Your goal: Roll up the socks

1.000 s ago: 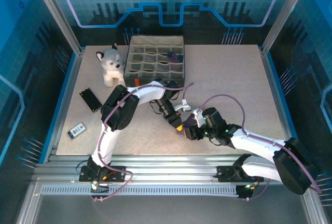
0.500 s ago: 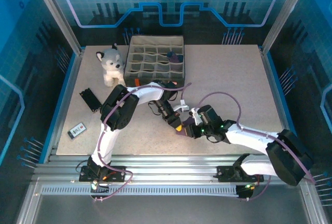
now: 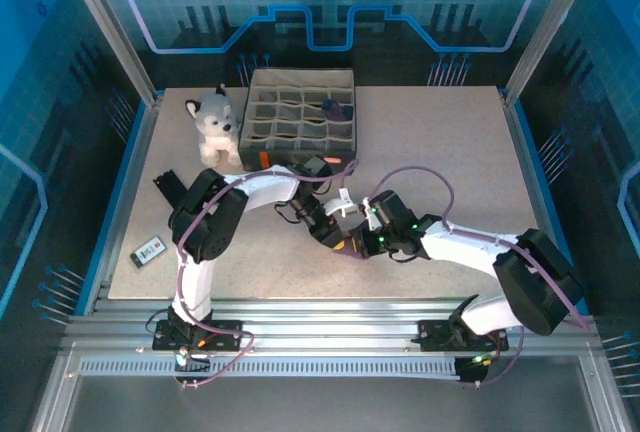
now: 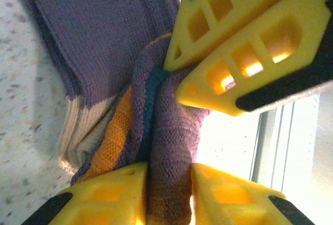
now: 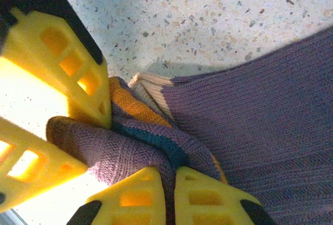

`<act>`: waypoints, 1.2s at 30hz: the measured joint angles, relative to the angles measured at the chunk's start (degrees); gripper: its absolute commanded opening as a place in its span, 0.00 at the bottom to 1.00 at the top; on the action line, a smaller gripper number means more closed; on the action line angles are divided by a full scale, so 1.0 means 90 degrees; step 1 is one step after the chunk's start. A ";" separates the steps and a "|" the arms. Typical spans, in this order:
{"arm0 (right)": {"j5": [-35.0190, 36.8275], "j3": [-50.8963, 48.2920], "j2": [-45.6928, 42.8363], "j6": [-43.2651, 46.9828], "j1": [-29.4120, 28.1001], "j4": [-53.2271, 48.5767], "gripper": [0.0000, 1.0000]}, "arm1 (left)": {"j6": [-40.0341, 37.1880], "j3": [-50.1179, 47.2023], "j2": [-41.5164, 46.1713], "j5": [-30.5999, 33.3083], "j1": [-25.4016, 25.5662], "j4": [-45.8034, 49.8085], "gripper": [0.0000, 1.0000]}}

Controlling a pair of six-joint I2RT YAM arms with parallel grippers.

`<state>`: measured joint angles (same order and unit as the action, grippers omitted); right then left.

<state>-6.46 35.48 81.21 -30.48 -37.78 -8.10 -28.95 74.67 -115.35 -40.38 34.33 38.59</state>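
At the near middle of the table [image 3: 450, 152], the right gripper [image 5: 169, 175] has closed. Its fingers now sit pressed together on a bunched fold of the socks [image 5: 270, 110], where a second ago they stood apart. Facing it, the left gripper [image 4: 167, 167] has the same fold between its fingers, the knit touching both; whether they still pinch cannot be told. Beyond the fold the pair lies flat, purple legs stacked, with an orange band [image 5: 130, 108] and a cream edge [image 5: 151, 84] gathered at the pinch. The grip appears to be passing from left to right, which would free the left for the next turn of a roll barely begun. Farther back, a plush dog [image 3: 213, 127] and a divided box [image 3: 285, 112] stand unmoved.
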 measured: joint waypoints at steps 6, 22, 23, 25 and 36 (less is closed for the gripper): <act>-0.0017 0.0046 0.0061 -0.0075 0.0024 0.0000 0.02 | -0.0663 -0.0641 0.0787 0.0136 -0.0005 -0.0697 0.32; -0.0338 0.0046 0.0136 -0.0092 0.0216 0.0000 0.00 | -0.3827 -0.3696 0.2963 0.2203 0.1039 -0.4095 0.47; -0.0350 0.0049 0.0148 -0.0092 0.0219 0.0000 0.00 | -0.3968 -0.3784 0.2963 0.2380 0.1115 -0.4316 0.46; -0.0381 0.0058 0.0170 -0.0092 0.0238 0.0000 0.00 | -0.4194 -0.3895 0.2960 0.2684 0.1209 -0.4663 0.46; -0.0549 0.0155 0.0345 -0.0092 0.0311 -0.0010 0.00 | -0.4660 -0.3910 0.2387 0.3339 0.1265 -0.5785 0.45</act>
<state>-11.40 36.88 84.31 -31.31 -34.98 -8.19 -70.89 39.48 -93.86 -10.33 45.71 -13.47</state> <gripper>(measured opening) 0.072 0.454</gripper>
